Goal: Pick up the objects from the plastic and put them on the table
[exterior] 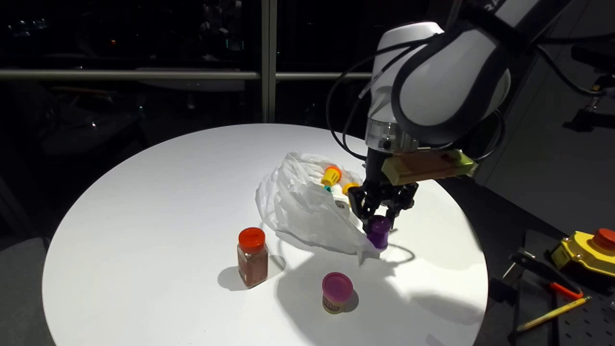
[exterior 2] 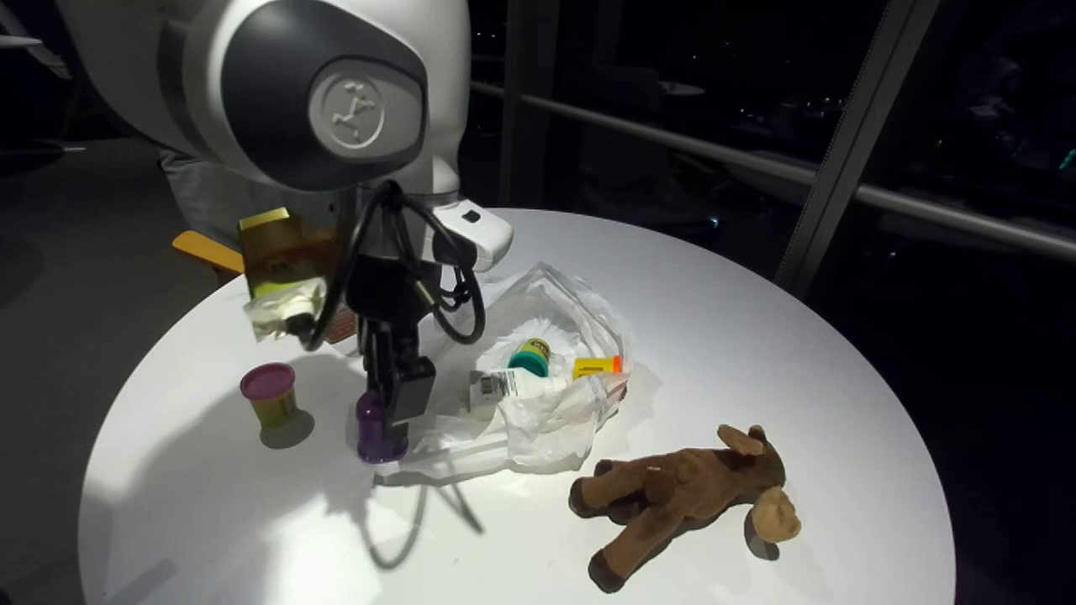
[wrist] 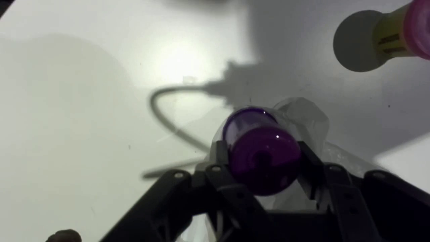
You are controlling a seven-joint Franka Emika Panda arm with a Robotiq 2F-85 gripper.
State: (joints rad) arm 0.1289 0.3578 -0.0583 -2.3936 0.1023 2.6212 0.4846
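At the edge of the plastic bag [exterior: 307,214], inside the rim of the round white tabletop [exterior: 158,192], I have the gripper [wrist: 263,158] pointing down and pinching the purple pot [exterior: 379,235] from both sides, as the wrist view shows me. From here I can't tell whether the pot's base bears on the plastic or hangs just above it. The bag lies slumped near the middle of the tabletop, its mouth open, with several things in it: in an exterior view I make out a white box [exterior 2: 492,388] with a barcode, a green-lidded tub [exterior 2: 530,358] and a yellow tub [exterior 2: 593,368] with an orange end, tipped on its side. Out on the tabletop I see three more. The jar [exterior: 252,262] with the red lid and the pink-lidded tub [exterior: 337,292] stand upright and apart, the tub nearer the front edge in an exterior view. The brown stuffed animal [exterior 2: 685,486] lies stretched out between the bag and the right-hand edge in an exterior view.
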